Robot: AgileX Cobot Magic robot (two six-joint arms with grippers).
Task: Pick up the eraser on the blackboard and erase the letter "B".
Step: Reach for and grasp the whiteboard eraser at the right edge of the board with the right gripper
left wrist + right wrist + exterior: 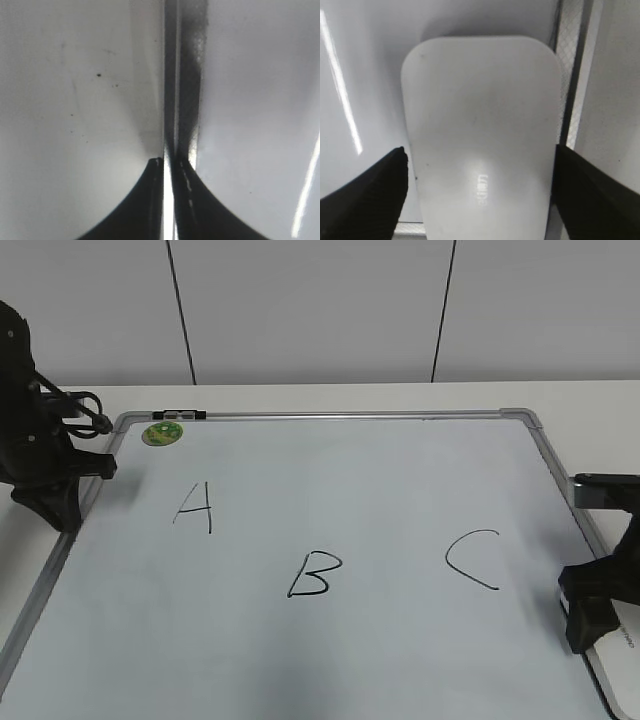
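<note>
The white worktop (600, 405) carries the large pale blue-white blackboard (330, 640) with its grey metal frame and rounded corners, which fills most of the exterior view. Three black hand-drawn capitals run across it: an "A" (194, 506) toward the left, the letter "B" (313, 575) in the middle and lower down, and a "C" (472, 558) toward the right. The left gripper (167, 162) sits at the board's left edge, its two black fingers almost together with only a thin slit between them, over the frame strip and holding nothing. The right gripper (480, 155) is at the board's lower right corner, spread wide, with the smooth white rounded-rectangular plastic eraser (480, 135) lying between its fingers (365, 195); whether they touch it I cannot tell. A small round green sticker (162, 433) lies near the top left corner.
</note>
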